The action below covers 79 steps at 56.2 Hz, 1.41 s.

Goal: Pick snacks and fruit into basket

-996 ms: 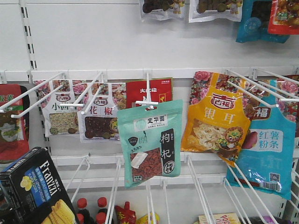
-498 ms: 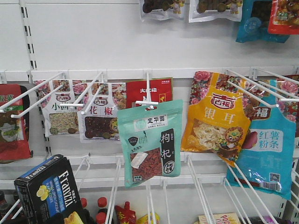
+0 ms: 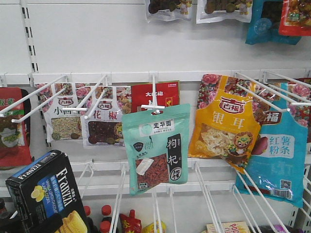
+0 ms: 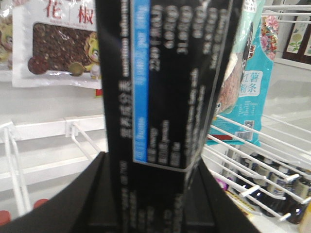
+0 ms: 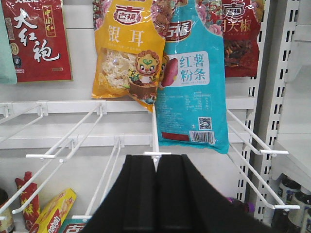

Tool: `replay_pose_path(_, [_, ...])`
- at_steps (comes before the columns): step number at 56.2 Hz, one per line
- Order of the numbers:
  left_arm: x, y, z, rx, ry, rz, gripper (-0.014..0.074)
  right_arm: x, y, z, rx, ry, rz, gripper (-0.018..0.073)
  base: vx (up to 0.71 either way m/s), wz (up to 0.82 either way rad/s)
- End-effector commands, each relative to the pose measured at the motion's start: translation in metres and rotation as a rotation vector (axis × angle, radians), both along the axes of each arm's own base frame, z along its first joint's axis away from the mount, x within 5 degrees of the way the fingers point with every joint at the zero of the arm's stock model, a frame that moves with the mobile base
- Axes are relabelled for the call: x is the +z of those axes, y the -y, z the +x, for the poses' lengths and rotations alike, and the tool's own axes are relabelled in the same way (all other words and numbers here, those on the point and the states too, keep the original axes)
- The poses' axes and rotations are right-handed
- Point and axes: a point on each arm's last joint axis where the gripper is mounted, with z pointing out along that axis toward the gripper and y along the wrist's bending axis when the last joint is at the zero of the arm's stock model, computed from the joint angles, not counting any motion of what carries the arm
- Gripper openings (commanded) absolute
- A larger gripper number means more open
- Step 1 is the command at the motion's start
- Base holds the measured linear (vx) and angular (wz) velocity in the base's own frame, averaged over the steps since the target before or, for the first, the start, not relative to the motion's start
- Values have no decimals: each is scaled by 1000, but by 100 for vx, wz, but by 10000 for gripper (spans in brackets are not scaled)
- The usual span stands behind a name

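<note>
The left hand grips the black box, tilted, below-left of the hanging green pouch. The right hand is clenched on nothing.

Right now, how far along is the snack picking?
Nothing shows as finished, and the basket is not in any view. In hand: the left pincer is shut on the Franzzi box, held in front of the shelves at lower left. Left to do: the mint-green pouch hangs on its hook, untouched. The right pincer is shut and empty.
</note>
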Motion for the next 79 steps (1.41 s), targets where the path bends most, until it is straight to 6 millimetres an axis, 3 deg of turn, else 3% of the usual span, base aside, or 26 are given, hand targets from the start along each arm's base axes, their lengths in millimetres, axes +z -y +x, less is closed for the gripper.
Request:
replay_pose_path(1, [23, -2, -4, 17, 114, -42, 3, 6, -1, -1, 7, 84, -13, -2, 0, 0])
replay_pose_path(10, [38, -4, -15, 30, 169, -40, 3, 6, -1, -1, 7, 84, -13, -2, 0, 0])
replay_pose_path(31, [52, -9, -32, 91, 191, 6, 3, 15, -2, -2, 27, 184, 42, -2, 0, 0])
replay_pose_path(53, [53, -9, -33, 91, 198, 6, 3, 27, -4, -6, 81, 311, 218, 1, 0, 0])
replay_pose_path(60, [53, -9, -33, 91, 198, 6, 3, 40, -4, -9, 94, 360, 231, 18, 0, 0])
replay_pose_path(70, [53, -9, -33, 91, 198, 6, 3, 71, -5, -11, 102, 410, 189, 135, 0, 0])
replay_pose_path(79, [53, -9, -33, 91, 198, 6, 3, 97, -7, -1, 128, 459, 159, 341, 0, 0])
